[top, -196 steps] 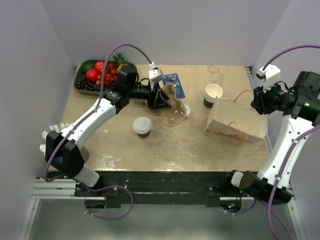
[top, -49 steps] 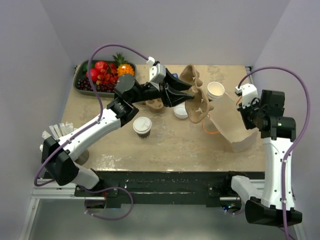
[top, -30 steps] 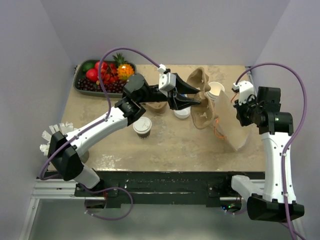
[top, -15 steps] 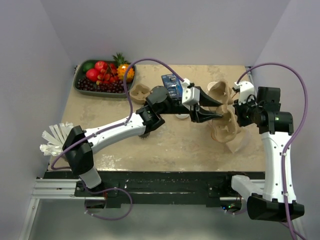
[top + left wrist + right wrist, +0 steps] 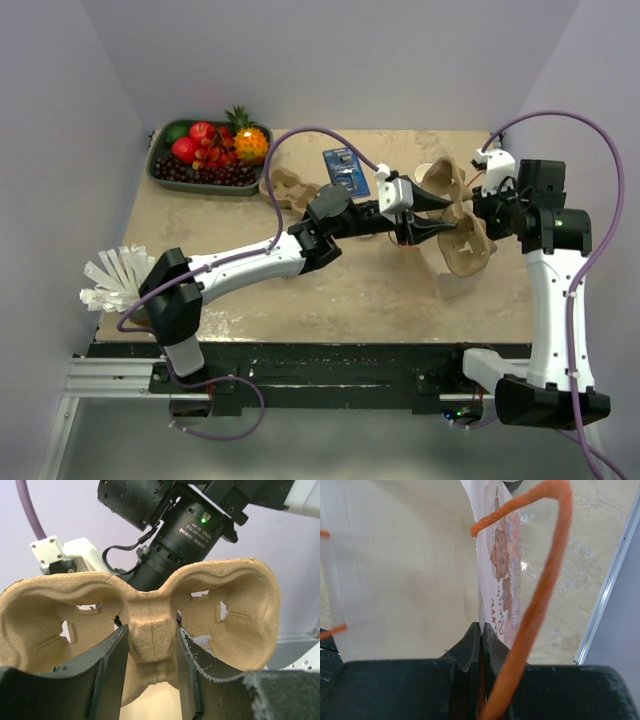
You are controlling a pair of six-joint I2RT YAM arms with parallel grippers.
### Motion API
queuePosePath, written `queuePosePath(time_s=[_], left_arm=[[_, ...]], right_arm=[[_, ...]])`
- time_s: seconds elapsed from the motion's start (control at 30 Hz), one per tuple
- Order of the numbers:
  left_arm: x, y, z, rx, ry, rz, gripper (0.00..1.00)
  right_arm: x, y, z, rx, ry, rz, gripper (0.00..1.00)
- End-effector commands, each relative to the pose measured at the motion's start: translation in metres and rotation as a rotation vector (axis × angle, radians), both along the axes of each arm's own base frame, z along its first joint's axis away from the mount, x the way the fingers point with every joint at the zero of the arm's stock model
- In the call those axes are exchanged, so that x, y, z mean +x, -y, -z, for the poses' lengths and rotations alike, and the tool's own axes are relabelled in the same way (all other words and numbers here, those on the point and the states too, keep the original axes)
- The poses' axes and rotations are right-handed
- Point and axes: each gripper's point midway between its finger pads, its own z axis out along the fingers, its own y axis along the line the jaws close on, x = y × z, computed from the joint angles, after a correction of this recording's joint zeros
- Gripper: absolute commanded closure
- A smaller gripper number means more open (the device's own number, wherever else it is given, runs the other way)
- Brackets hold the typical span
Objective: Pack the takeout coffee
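The takeout coffee is hidden in every view; my left arm lies across the spot where it stood. My left gripper [image 5: 432,213] is shut on a brown moulded-pulp cup carrier [image 5: 462,240], held in the air over the white paper bag [image 5: 455,284]. In the left wrist view both jaws clamp the central ridge of the carrier [image 5: 235,605], with the left gripper [image 5: 151,636] around it. My right gripper [image 5: 484,213] is shut on the bag's top edge. In the right wrist view the right gripper [image 5: 481,628] pinches the bag wall [image 5: 500,555] beside an orange handle [image 5: 542,600].
A second pulp carrier [image 5: 290,187] and a blue packet [image 5: 345,168] lie at the back. A dark fruit tray [image 5: 160,168] sits at the back left. A white cup rim [image 5: 424,171] shows behind the held carrier. White fanned items [image 5: 113,277] are at the left edge.
My left arm has swung right, carrying the carrier from mid-table to above the bag. The right gripper has closed on the bag.
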Motion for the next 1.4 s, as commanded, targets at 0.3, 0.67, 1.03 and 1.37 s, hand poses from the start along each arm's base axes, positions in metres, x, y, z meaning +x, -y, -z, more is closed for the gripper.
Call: queuePosePath(time_s=[0.3,0.67,1.03,1.37], left_arm=[[0.014,-0.010,0.033,0.010,0.005,-0.124,1.00],[0.021,-0.017,0.036,0.038,-0.059,-0.095,1.00],[-0.012,-0.009,0.040,0.109,-0.146,0.240,1.00],[0.000,-0.009,0.055,0.160,-0.151,0.165,1.00]], right_arm=[[-0.001,-0.004,-0.010,0.028,0.018,0.009,1.00],[-0.006,-0.008,-0.011,-0.001,0.015,-0.076,1.00],[-0.020,-0.018,-0.014,0.009,0.033,-0.138,1.00],[-0.016,-0.010,-0.040,-0.037,0.103,-0.122,1.00]])
